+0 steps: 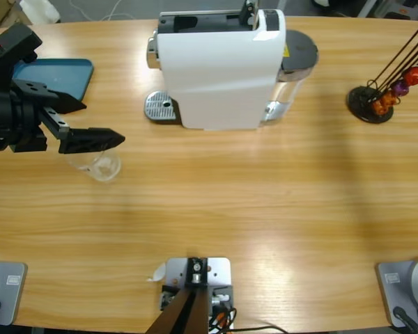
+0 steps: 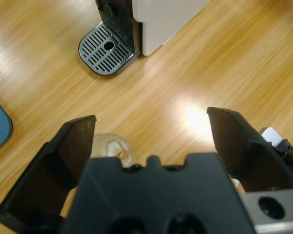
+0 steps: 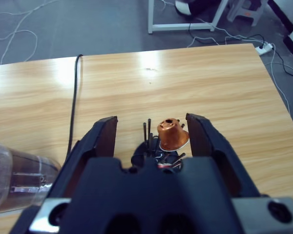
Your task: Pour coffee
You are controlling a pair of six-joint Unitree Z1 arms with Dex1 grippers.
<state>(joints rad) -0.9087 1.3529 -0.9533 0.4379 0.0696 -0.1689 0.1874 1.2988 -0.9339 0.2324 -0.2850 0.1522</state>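
Resting clear glass tumbler (image 1: pixel 101 165), apparently empty

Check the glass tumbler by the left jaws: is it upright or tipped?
Upright. In the high view the glass tumbler shows a round rim facing up on the table; the left gripper hovers over it, jaws open, not holding it.

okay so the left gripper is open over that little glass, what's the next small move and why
Probably lower the left gripper and centre it on the glass tumbler. Its jaws stand open, but in the left wrist view the glass sits by one jaw, not midway, and the drip tray under the coffee machine holds nothing.
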